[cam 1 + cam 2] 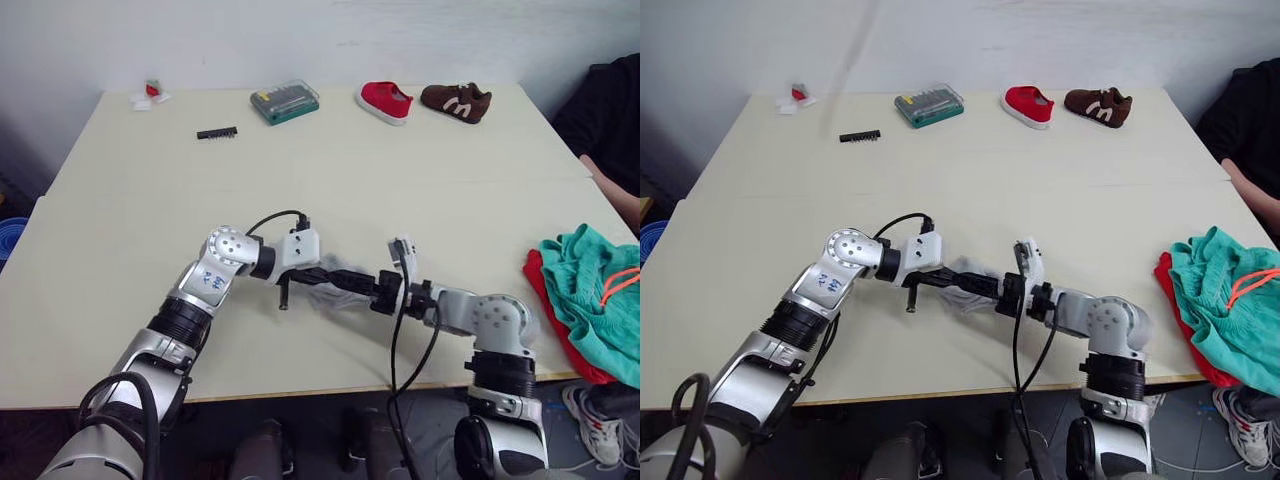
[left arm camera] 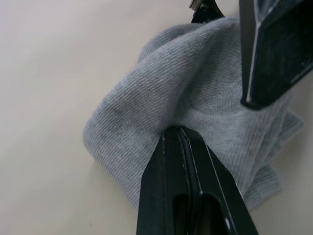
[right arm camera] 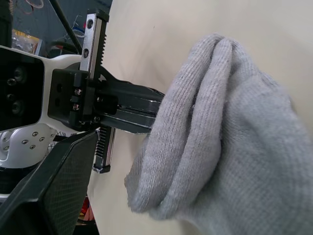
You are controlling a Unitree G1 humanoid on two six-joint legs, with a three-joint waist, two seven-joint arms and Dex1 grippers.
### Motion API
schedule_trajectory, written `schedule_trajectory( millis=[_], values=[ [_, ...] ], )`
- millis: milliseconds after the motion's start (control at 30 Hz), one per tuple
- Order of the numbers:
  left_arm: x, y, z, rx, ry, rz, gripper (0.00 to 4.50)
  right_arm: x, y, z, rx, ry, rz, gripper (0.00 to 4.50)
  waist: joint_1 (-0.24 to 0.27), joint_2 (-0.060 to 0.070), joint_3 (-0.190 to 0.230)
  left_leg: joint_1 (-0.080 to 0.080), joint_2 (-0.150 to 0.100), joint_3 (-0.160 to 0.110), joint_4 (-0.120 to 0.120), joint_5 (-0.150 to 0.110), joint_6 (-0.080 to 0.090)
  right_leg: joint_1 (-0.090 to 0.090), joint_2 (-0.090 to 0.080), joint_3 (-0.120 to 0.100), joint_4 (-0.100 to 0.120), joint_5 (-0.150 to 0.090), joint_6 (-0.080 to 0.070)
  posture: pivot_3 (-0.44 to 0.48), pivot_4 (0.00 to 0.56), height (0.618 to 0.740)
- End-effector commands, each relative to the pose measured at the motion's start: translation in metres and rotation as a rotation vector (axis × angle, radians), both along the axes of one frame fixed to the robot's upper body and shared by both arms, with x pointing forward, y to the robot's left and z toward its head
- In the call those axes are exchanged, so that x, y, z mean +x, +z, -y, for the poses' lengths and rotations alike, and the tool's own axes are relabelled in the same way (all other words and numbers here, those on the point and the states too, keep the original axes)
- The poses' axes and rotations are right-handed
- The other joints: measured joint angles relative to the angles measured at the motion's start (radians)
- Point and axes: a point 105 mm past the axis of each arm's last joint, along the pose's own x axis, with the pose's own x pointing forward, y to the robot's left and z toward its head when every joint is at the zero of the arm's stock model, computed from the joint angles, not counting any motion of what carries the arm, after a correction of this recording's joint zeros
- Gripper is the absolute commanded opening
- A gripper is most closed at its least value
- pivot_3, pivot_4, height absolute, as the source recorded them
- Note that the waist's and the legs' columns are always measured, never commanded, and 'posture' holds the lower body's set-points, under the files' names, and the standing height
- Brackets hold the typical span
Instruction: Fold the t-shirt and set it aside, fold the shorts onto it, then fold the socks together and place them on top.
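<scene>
**Grey socks pinched by the left tool only, mid-surface**

Starting at the tools: the left tool [image 1: 312, 277] and the right tool [image 1: 362, 286] are brought nose to nose near the front edge of the pale cream surface [image 1: 330, 180], and the bunched pair of light grey knit socks [image 1: 337, 279] is held by the left tool alone. In the left wrist view both its black fingers are seen shut together and pressed into the knit, so that tool looks clamped on the socks rather than spread. The right tool is still open in its own wrist view, so it isn't gripping yet.

Handling-wise, the socks are judged very light, floppy and a bit stretchy. The ribbed knit shouldn't be slippery, but layers can slide on each other. A grip through both layers at the folded edge [image 3: 205, 112] would probably be safest, since a single layer would just peel away.

Further out, the bright red cloth t-shirt [image 1: 560, 320] is lying at the right edge of the surface with the crumpled teal green shorts [image 1: 590, 290] heaped on top, well apart from the socks. Along the far edge a small red canvas shoe [image 1: 386, 101], a brown shoe [image 1: 457, 101] and a clear-lidded green bit case [image 1: 285, 102] are parked.
</scene>
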Motion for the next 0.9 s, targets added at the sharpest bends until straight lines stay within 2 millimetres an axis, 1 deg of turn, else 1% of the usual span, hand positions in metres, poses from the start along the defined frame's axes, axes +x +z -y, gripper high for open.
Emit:
schedule_trajectory(
  millis=[33, 133, 167, 200, 233, 367, 400, 433, 467, 533, 600, 633, 733, 833, 867, 900],
  values=[
    [0.003, -0.002, -0.003, -0.001, 0.035, 0.009, 0.00, -0.002, -0.029, -0.006, -0.078, 0.001, -0.089, 3.83, 0.000, 0.000, 0.000, 0.000, 0.000, 0.000, 0.000, 0.000, 0.001, 0.000, 0.000, 0.000, 0.000, 0.000, 0.000, 0.000, 0.150, 0.740],
    [0.006, 0.000, -0.004, -0.016, 0.057, 0.017, 0.00, 0.000, -0.028, -0.007, -0.073, 0.003, -0.082, 2.84, -0.001, 0.000, 0.000, 0.001, 0.000, 0.000, -0.002, 0.000, 0.000, 0.000, 0.000, 0.001, 0.000, 0.000, 0.000, 0.000, 0.150, 0.740],
    [0.007, 0.002, -0.004, -0.026, 0.065, 0.022, 0.00, 0.000, -0.028, -0.006, -0.072, 0.001, -0.082, 2.41, -0.001, 0.000, 0.000, 0.001, 0.000, 0.001, -0.003, 0.001, -0.002, 0.000, 0.000, 0.001, 0.000, 0.000, 0.000, 0.000, 0.150, 0.740],
    [0.009, 0.004, -0.005, -0.041, 0.077, 0.026, 0.00, 0.000, -0.029, -0.006, -0.073, -0.002, -0.081, 2.11, -0.001, 0.000, 0.000, 0.001, 0.000, 0.001, -0.003, 0.001, -0.002, -0.001, 0.000, 0.001, 0.000, 0.000, 0.000, 0.000, 0.150, 0.740],
    [0.011, 0.007, -0.006, -0.055, 0.089, 0.028, 0.00, 0.000, -0.029, -0.006, -0.073, -0.003, -0.080, 1.68, -0.002, 0.000, 0.000, 0.001, 0.000, 0.001, -0.004, 0.002, -0.003, -0.001, 0.000, 0.001, 0.000, 0.000, -0.001, 0.000, 0.150, 0.740],
    [0.016, 0.028, -0.015, -0.166, 0.148, 0.007, 0.00, 0.002, -0.027, -0.001, -0.070, -0.024, -0.064, 0.47, -0.005, -0.004, -0.003, 0.005, 0.000, 0.002, -0.008, 0.002, -0.002, 0.001, 0.000, 0.001, -0.002, 0.000, -0.001, 0.000, 0.150, 0.740],
    [0.016, 0.036, -0.018, -0.213, 0.159, -0.017, 0.18, 0.003, -0.026, 0.001, -0.064, -0.034, -0.061, 0.23, -0.005, -0.005, -0.003, 0.006, 0.000, 0.002, -0.008, 0.001, -0.001, 0.002, 0.000, 0.001, -0.002, 0.000, -0.001, 0.000, 0.150, 0.740],
    [0.014, 0.044, -0.021, -0.262, 0.166, -0.046, 0.40, 0.004, -0.025, 0.003, -0.059, -0.043, -0.058, 0.08, -0.004, -0.005, -0.003, 0.006, 0.000, 0.002, -0.008, 0.001, -0.002, 0.002, 0.000, 0.001, -0.002, 0.000, -0.001, 0.000, 0.150, 0.740],
    [0.013, 0.053, -0.024, -0.307, 0.169, -0.068, 0.61, 0.005, -0.024, 0.006, -0.054, -0.052, -0.055, 0.06, -0.005, -0.005, -0.003, 0.006, 0.000, 0.002, -0.009, 0.001, -0.002, 0.002, 0.000, 0.002, -0.002, 0.000, -0.001, 0.000, 0.150, 0.740],
    [0.008, 0.071, -0.032, -0.381, 0.162, -0.099, 1.21, 0.006, -0.021, 0.011, -0.042, -0.071, -0.045, 0.06, -0.005, -0.005, -0.003, 0.005, 0.000, 0.002, -0.009, 0.002, -0.003, 0.001, 0.000, 0.002, -0.002, 0.000, -0.001, 0.000, 0.150, 0.740],
    [0.002, 0.086, -0.041, -0.425, 0.147, -0.132, 1.88, 0.006, -0.017, 0.017, -0.029, -0.091, -0.038, 0.06, -0.004, -0.005, -0.003, 0.005, 0.000, 0.002, -0.010, 0.003, -0.006, 0.001, 0.000, 0.002, -0.003, 0.000, -0.001, 0.000, 0.150, 0.740],
    [-0.002, 0.091, -0.044, -0.436, 0.141, -0.147, 2.14, 0.006, -0.016, 0.019, -0.024, -0.097, -0.036, 0.06, -0.003, -0.005, -0.003, 0.005, 0.000, 0.002, -0.011, 0.004, -0.007, 0.001, 0.000, 0.002, -0.003, 0.000, -0.001, 0.000, 0.150, 0.740],
    [-0.018, 0.099, -0.048, -0.428, 0.068, -0.184, 3.13, 0.004, -0.011, 0.028, -0.018, -0.121, -0.022, 0.06, 0.004, -0.005, -0.003, 0.005, -0.001, 0.002, -0.012, 0.005, -0.008, 0.001, 0.000, 0.002, -0.004, 0.000, -0.001, 0.000, 0.150, 0.740],
    [-0.034, 0.101, -0.044, -0.377, -0.030, -0.191, 4.12, -0.002, 0.003, 0.043, -0.030, -0.143, 0.019, 0.06, 0.020, -0.003, -0.002, 0.003, -0.003, 0.001, -0.012, 0.004, -0.009, 0.000, -0.001, 0.002, -0.005, 0.000, -0.001, 0.000, 0.150, 0.740],
    [-0.041, 0.103, -0.039, -0.369, -0.074, -0.202, 4.44, -0.006, 0.012, 0.052, -0.039, -0.155, 0.047, 0.06, 0.025, -0.003, -0.002, 0.001, -0.004, 0.001, -0.012, 0.003, -0.010, -0.001, -0.002, 0.002, -0.005, 0.000, -0.001, 0.000, 0.150, 0.740],
    [-0.045, 0.105, -0.036, -0.365, -0.103, -0.210, 4.50, -0.010, 0.018, 0.058, -0.048, -0.163, 0.066, 0.06, 0.030, -0.002, -0.001, -0.001, -0.004, 0.000, -0.012, 0.003, -0.010, -0.003, -0.003, 0.002, -0.007, 0.000, 0.000, 0.000, 0.150, 0.740]
  ],
)
